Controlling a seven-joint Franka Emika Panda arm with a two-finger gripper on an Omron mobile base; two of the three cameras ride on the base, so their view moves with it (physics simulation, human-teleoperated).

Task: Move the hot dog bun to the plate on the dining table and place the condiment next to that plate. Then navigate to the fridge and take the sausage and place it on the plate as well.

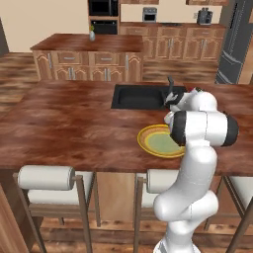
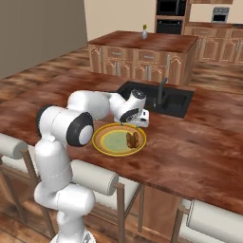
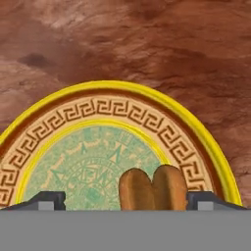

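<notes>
The hot dog bun [image 3: 152, 188], a split tan-orange roll, lies on the plate [image 3: 122, 88] with the yellow rim and pale green centre. From the right base, the bun [image 2: 133, 139] rests on the right part of the plate [image 2: 102, 142], near the front of the dining table [image 2: 190, 147]. My gripper [image 2: 137, 119] hangs just above the plate's far edge, pointing down. In the hand view the gripper [image 3: 126, 200] is open, its fingertips [image 3: 49, 199] wide apart, and the bun sits between them nearer the right tip. The condiment and sausage are out of view.
A black sink [image 2: 175, 102] with a faucet [image 2: 161, 92] is set into the table just behind the plate. Stools [image 1: 49, 178] line the near edge. Beyond stands the island [image 1: 89, 59] with a small vase [image 1: 92, 34]. The grey fridge [image 1: 234, 39] is at far right.
</notes>
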